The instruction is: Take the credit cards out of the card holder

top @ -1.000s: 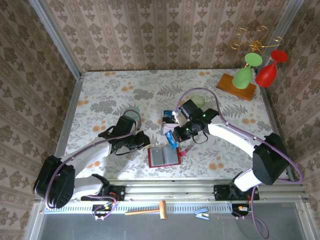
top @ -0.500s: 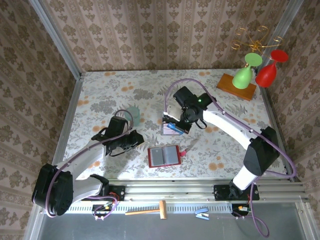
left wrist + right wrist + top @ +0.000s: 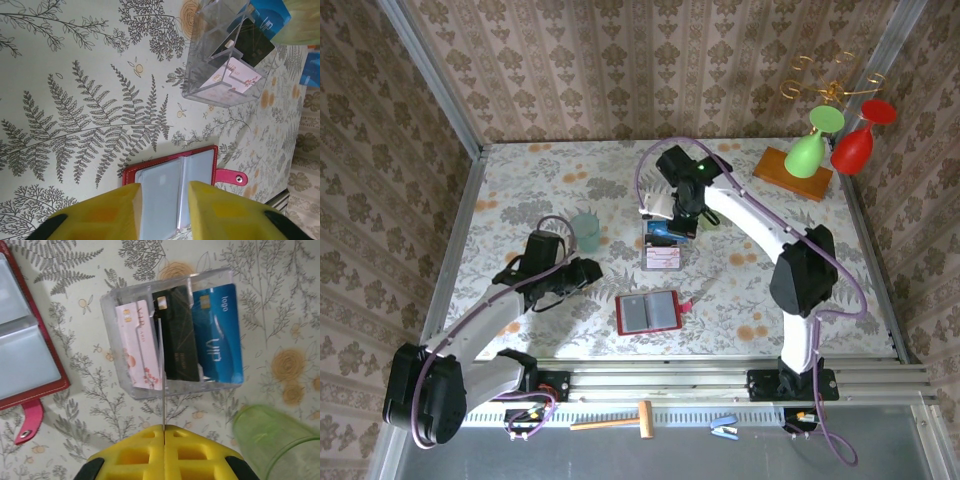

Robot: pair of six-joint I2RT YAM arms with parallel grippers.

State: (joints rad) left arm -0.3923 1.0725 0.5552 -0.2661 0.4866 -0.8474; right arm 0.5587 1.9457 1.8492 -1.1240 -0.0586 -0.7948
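Card holder [image 3: 647,312] is seen lying open and flat on the patterned table [image 3: 520,190], low in the centre of the overhead view. Its grey inside is turned up and its red tab [image 3: 232,177] is stretched out to one side. The left gripper [image 3: 164,194] is held off to the left of it, yellow fingers partly open with nothing between them.

Just above the holder in the frame, near but not touching, a clear plastic box [image 3: 117,305] is placed. The credit cards [image 3: 165,320] are lodged in it side by side: a pink-white card [image 3: 137,347], a black card [image 3: 177,355] and a blue card [image 3: 217,332].

The right gripper [image 3: 164,431] is poised over the box with its fingers pressed together. A thin line runs from the box to their seam, a blue card they hold, seen edge-on. A green cup [image 3: 270,445] is found just beside the box.
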